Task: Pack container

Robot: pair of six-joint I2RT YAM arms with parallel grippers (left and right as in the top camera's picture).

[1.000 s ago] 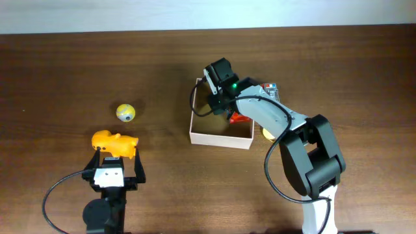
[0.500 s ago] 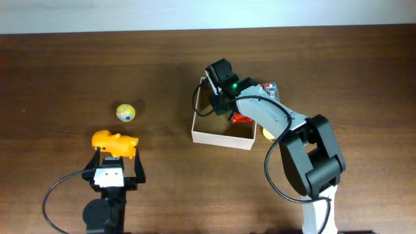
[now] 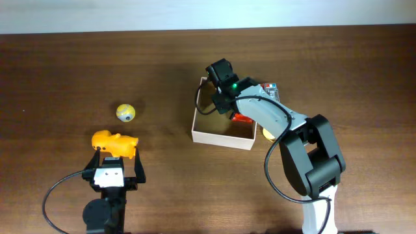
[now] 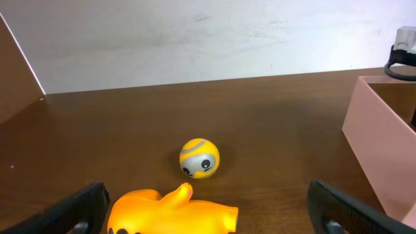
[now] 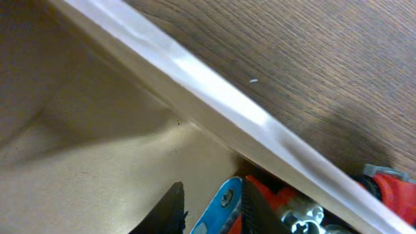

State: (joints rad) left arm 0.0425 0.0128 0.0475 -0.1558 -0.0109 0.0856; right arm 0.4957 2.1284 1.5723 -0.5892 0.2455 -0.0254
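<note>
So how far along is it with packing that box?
Early. No toy visibly lies free in the container; the right gripper seems to grip a red-and-blue toy inside it. Still outside: the yellow ball, and the orange toy at the open left gripper.

Lab-like workspace: wooden table (image 3: 65, 71), plain white wall (image 4: 195, 39).

Brown wooden table (image 3: 65, 78), yellow ball (image 3: 125, 112) with a face, orange toy animal (image 3: 115, 142) nearby, blue-and-red toy (image 5: 224, 198).
</note>
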